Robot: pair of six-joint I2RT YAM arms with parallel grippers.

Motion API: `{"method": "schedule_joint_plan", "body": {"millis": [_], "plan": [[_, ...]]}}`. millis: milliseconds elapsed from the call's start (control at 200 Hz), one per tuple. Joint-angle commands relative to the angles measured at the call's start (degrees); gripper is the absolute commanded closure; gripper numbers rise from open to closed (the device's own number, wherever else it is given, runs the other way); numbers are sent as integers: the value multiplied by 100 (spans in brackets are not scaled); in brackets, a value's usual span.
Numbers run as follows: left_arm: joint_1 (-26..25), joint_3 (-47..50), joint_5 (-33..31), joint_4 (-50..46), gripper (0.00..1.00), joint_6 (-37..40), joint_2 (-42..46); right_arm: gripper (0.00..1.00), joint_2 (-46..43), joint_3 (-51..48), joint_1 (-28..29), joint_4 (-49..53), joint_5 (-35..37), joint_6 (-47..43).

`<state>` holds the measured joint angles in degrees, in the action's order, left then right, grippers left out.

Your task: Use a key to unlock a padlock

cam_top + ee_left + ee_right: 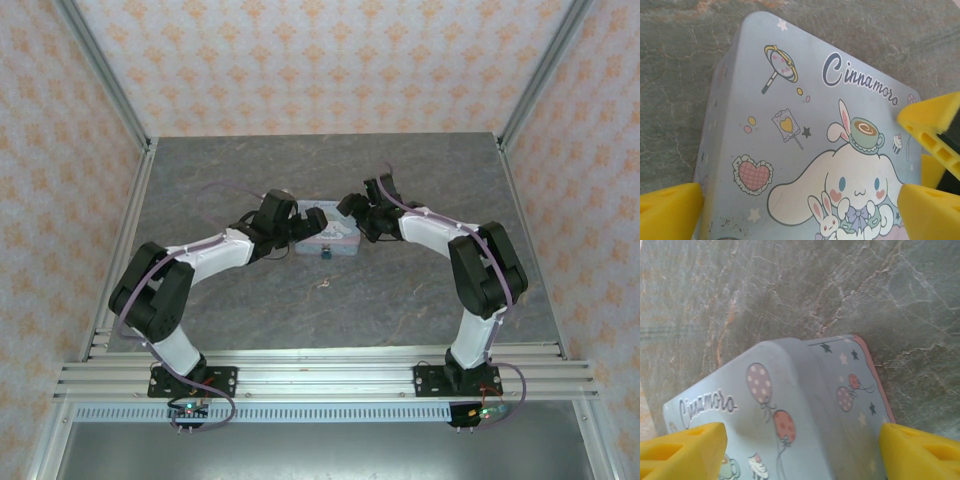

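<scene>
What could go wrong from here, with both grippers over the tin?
1. Collision: the left gripper and right gripper both straddle the tin, jaws open. In the left wrist view a finger of the right gripper sits close to the left's own.
2. The padlock lies right at the tin's near edge, so shoving the tin could knock it away.
3. Closing now would probably clamp the tin, not the padlock.

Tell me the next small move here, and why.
Probably close the left gripper on the tin to steady it: it and the right gripper hang open over that tin, holding nothing, and the padlock at the tin's near side sits untouched.
</scene>
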<state>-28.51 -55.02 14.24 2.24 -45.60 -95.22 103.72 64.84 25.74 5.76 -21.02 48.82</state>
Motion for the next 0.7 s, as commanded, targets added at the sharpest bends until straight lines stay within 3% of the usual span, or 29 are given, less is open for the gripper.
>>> {"method": "schedule_joint_plan", "body": {"millis": [0,696], "plan": [[-75,158,-201,164,0,-136,238,19,-277,-154,39,-64,184,-11],[-260,452,-512,137,0,-250,538,19,-720,-771,40,-521,86,305]]}}
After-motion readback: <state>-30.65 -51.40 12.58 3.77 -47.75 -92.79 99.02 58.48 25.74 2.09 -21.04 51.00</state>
